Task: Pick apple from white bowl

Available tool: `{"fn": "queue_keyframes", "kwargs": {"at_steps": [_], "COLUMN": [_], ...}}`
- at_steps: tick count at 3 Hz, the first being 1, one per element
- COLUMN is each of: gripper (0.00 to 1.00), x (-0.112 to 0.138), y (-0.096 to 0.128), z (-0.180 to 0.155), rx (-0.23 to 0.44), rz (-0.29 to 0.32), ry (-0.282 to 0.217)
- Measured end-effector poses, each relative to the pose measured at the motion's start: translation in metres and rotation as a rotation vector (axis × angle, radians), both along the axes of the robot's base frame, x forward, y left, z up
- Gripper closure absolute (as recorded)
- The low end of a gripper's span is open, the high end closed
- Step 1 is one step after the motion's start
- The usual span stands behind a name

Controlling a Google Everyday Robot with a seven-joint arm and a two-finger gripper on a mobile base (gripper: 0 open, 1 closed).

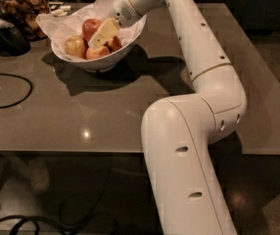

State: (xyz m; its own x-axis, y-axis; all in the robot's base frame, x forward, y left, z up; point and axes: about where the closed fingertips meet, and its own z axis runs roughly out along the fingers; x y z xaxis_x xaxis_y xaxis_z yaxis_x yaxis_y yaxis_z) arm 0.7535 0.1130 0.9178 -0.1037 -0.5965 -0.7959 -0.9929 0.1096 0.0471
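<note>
Grey tabletop (81, 116), arm (203, 58) outstretched, gripper (101, 35) low over white bowl (98, 64) (grip state unclear).

Here we go: my jaws, pale butter-yellow, hang over the glossy white bowl (101, 63), right among the fruit. Just behind them, the apple (91, 27) shows a deep, even red with a faint shine. Beside it, a yellowish-green apple (75, 46), and an orange-red apple (97, 52) blotched with paler patches. The crinkled paper (57, 23) is white. My arm (198, 48) is cream-white, dotted with small dark holes. The counter (81, 111) is glossy grey-brown, with a black cable (13, 90) on it.
</note>
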Motion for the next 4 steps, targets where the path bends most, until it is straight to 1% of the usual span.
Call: {"fn": "queue_keyframes", "kwargs": {"at_steps": [1,2,3,4], "gripper": [0.13,0.13,0.32,0.54], "x": [0.0007,-0.0010,-0.0010,-0.0010], "y": [0.0016,0.0058,0.0059,0.0059], "z": [-0.0018,0.0028,0.0028,0.0028], "rx": [-0.001,0.005,0.005,0.005], "rz": [0.004,0.012,0.012,0.012], "ry": [0.005,0.004,0.004,0.004]}}
